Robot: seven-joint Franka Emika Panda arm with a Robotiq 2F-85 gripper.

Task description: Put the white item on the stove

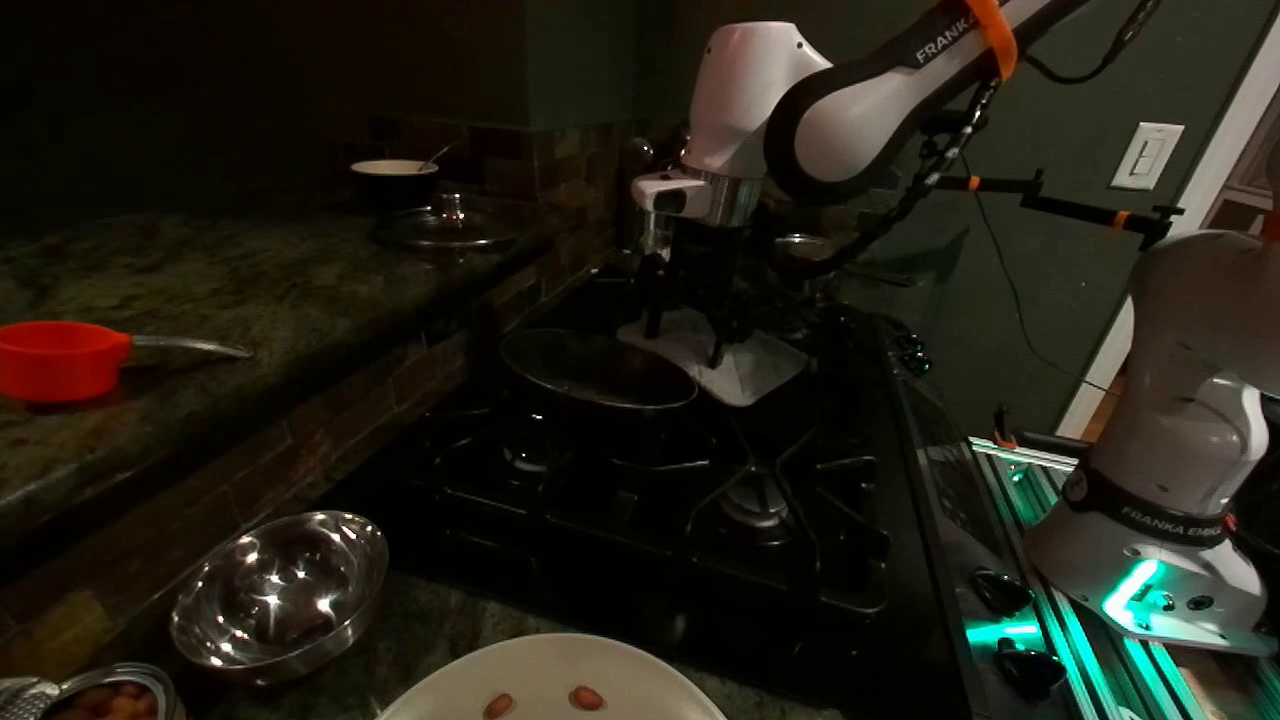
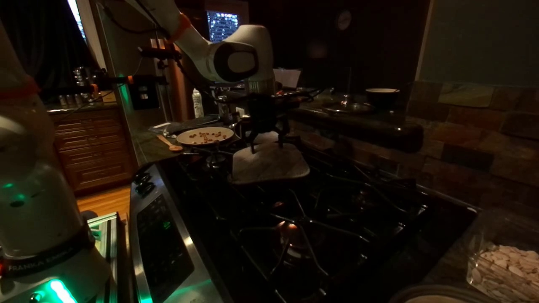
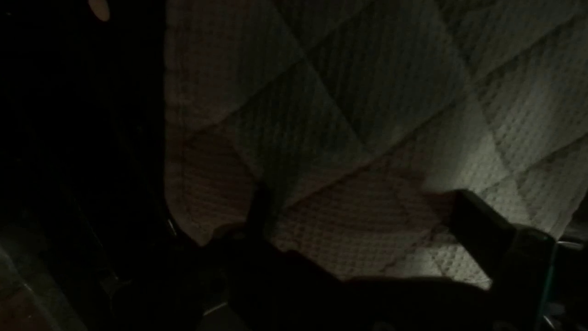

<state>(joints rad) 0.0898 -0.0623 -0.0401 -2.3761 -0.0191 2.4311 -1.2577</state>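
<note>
The white item [image 1: 765, 375] is a quilted, cloth-like pad with rounded corners. It lies over the grates of the black stove [image 1: 625, 510], beside a dark frying pan [image 1: 600, 372], with part of its surface bent up. It also shows on the stove [image 2: 202, 210] as a pale pad [image 2: 269, 166] and fills much of the wrist view [image 3: 390, 92]. My gripper [image 1: 684, 350] points down over the pad, fingers apart, also seen in an exterior view [image 2: 267, 148] and the wrist view [image 3: 360, 197]. The fingertips are at the pad's surface; I cannot tell whether they touch it.
A shiny metal bowl [image 1: 280, 600] and a round plate [image 1: 460, 680] stand by the stove's near end. A raised counter holds a red cup [image 1: 60, 362], a glass lid [image 1: 450, 232] and a dark pot [image 1: 395, 180]. A wooden spoon [image 2: 172, 146] lies past the stove.
</note>
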